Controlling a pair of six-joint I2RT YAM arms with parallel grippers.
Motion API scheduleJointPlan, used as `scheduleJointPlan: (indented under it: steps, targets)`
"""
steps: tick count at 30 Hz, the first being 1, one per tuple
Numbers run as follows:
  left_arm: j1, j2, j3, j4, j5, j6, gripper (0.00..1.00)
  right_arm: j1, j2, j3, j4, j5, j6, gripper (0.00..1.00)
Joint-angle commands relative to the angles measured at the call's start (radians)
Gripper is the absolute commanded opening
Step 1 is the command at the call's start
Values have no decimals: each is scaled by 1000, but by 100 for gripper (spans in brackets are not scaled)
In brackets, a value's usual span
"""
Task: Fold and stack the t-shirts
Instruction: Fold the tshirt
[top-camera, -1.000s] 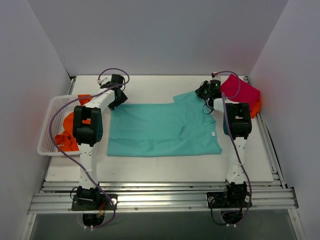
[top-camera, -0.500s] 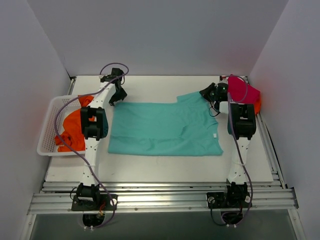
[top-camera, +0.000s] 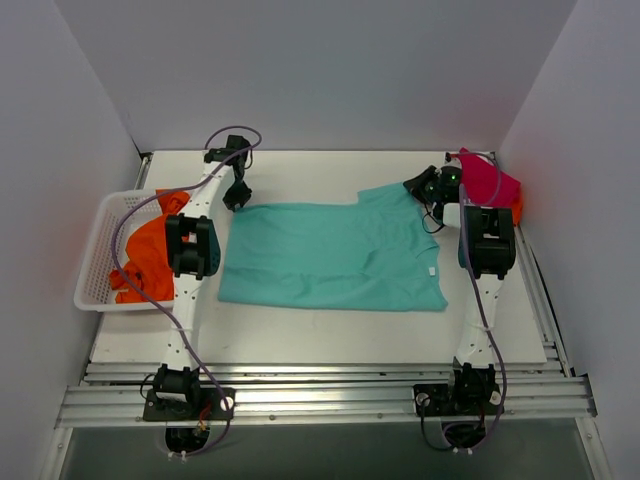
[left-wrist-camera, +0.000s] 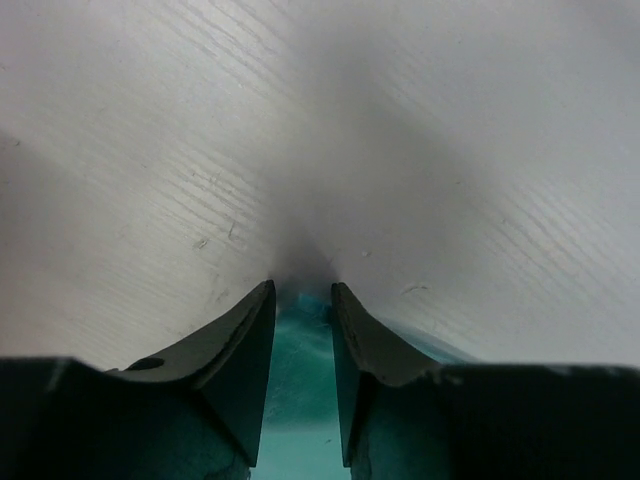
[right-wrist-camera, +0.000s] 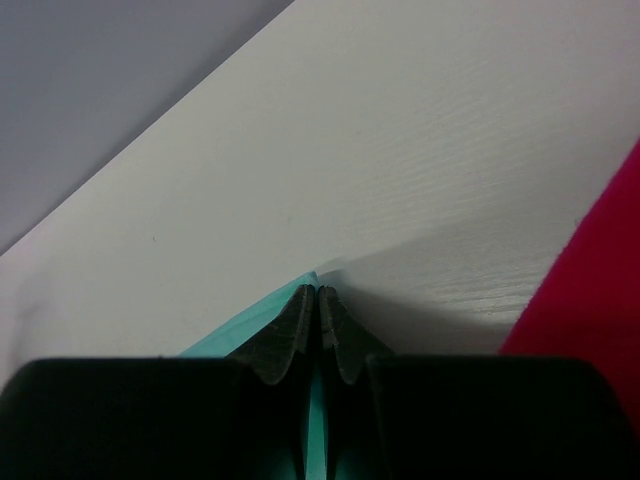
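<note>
White wood-grain table (top-camera: 310, 170) fills my overhead view, boxed in by pale walls. The teal t-shirt (top-camera: 330, 255) lies spread flat across its middle, hem toward the left arm, collar and sleeves toward the right.

At the table's left edge sits a white mesh basket (top-camera: 92, 262) with crumpled orange t-shirts (top-camera: 145, 250) heaped inside. In the far right corner a folded magenta t-shirt (top-camera: 490, 180) rests on another orange t-shirt (top-camera: 516, 212), only a sliver of which shows at its right side.

My left gripper (top-camera: 236, 200) is down at the teal shirt's far left corner. Its wrist camera shows the jaws narrowly apart with teal cloth in the gap between them; I cannot tell whether the pads touch it.

My right gripper (top-camera: 418, 186) is at the shirt's far right sleeve, just beside the magenta shirt. On its wrist camera the jaws are pressed together on a thin edge of teal cloth.
</note>
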Motion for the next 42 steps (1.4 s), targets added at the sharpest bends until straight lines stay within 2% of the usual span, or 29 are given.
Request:
scheduleJointPlan:
  steps: [1, 6, 9, 15, 24, 36, 42]
  targets:
    - [-15, 68, 23, -82, 23, 28, 38, 1, -13, -12, -18, -17, -4, 0]
    - [-15, 45, -16, -31, 17, 19, 14, 4, -15, -13, -18, -14, -9, 0]
    - [-15, 18, -68, 26, 11, 14, 3, 10, -18, -10, -27, -1, -18, 0]
    - [-25, -132, -287, 229, 23, 31, 2, 53, -42, -1, -61, 49, -75, 0]
    - [-25, -333, -480, 489, 93, 86, 2, 143, -130, 7, -135, 125, -133, 0]
    - [-12, -426, -526, 550, 100, 121, 2, 168, -240, 50, -268, 228, -198, 0]
    - [0, -475, -577, 578, 107, 129, 2, 168, -320, 12, -296, 256, -219, 0]
